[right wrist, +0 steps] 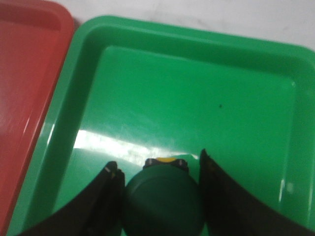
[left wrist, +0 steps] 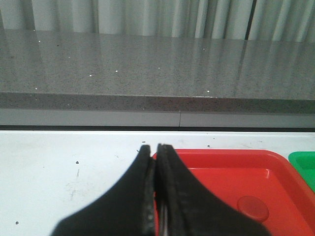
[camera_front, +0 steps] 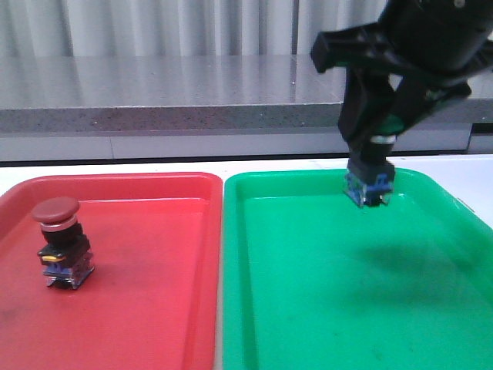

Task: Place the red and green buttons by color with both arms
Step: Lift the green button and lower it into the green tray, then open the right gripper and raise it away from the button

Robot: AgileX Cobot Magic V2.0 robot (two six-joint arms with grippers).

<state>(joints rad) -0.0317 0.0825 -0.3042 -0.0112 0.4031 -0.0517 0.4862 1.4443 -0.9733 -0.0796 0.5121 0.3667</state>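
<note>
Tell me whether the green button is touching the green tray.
Apart. In the front view the green button, clamped in the right gripper, hangs above the green tray, its shadow lying separately on the tray floor below it.

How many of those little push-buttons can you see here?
2. The red button stands in the red tray. The green button hangs over the green tray, clamped in the right gripper. No others show.

Right gripper [camera_front: 368,158] raised, jaws clamped, left gripper [left wrist: 155,162] jaws closed together
</note>
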